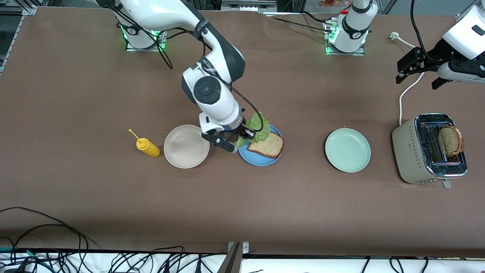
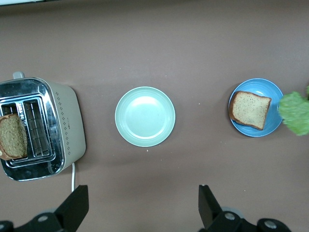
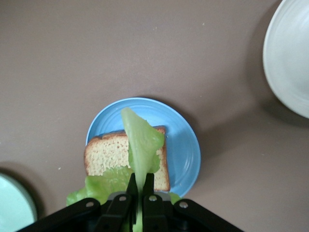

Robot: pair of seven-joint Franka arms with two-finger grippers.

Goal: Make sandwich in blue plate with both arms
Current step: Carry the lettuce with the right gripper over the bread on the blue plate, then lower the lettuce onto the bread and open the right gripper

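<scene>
Front- and wrist-visible: lettuce leaf [image 3: 140,150] over bread slice [image 3: 108,154]

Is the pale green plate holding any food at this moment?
No, the pale green plate is bare; one bread slice lies on the blue plate and another stands in the toaster.

I see a row along the table [image 1: 75,197]: mustard bottle [image 1: 148,147] toward the right arm's end, then beige plate [image 1: 186,146], blue plate [image 1: 260,156], green plate [image 1: 348,150], and toaster [image 1: 428,149] near the left arm's edge. One bread slice [image 1: 267,145] lies on the blue plate; another bread slice [image 1: 450,141] stands in the toaster's slot.
</scene>
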